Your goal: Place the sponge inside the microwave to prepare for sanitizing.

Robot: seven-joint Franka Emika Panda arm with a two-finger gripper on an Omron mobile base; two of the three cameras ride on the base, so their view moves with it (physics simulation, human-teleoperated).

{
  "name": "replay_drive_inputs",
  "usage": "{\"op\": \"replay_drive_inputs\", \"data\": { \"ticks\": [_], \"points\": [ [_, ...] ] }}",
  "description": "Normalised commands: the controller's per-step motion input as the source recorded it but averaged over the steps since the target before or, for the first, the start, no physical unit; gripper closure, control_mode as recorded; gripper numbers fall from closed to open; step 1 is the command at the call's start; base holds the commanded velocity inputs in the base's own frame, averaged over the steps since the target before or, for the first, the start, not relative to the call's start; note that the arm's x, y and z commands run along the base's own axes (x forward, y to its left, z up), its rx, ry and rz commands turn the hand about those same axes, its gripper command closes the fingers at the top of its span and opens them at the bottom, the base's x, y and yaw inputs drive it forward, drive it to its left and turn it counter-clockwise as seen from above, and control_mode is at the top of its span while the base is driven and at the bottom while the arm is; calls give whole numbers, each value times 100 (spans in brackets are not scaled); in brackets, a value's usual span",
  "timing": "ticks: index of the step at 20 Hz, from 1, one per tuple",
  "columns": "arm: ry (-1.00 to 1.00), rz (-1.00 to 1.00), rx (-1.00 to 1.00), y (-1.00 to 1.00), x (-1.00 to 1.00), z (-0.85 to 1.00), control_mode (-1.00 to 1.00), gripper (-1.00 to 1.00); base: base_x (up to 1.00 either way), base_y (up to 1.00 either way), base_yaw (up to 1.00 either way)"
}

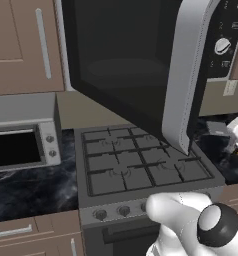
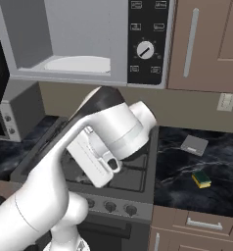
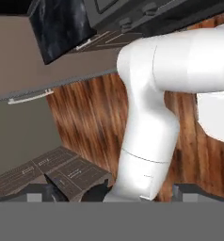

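I cannot tell how the jaws stand on the gripper (image 3: pixel 114 192); its tips are mostly hidden. The sponge (image 2: pixel 202 178) lies on the dark counter (image 2: pixel 221 186), right of the stove (image 2: pixel 133 176). The microwave (image 2: pixel 89 39) hangs above with its door (image 1: pixel 136 65) open.

The microwave (image 2: pixel 89 41) hangs above the stove (image 1: pixel 141 162) in front of me, its door (image 1: pixel 136 70) swung open to the left. The toaster oven (image 1: pixel 23 142) sits left of the stove. On the counter (image 2: pixel 226 191) right of the stove, the sponge (image 2: pixel 202 178) lies nearer than a flat pad (image 2: pixel 194 144).
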Motion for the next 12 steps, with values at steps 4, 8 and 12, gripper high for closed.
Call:
{"op": "replay_drive_inputs", "data": {
  "ticks": [4,8,12],
  "points": [
    [0,1,38,2,43,5,-100,-100,0,0,0],
    [-1,0,40,11,21,0,-100,-100,0,0,0],
    [-15,0,19,86,0,11,-100,-100,0,0,0]
  ]
}}
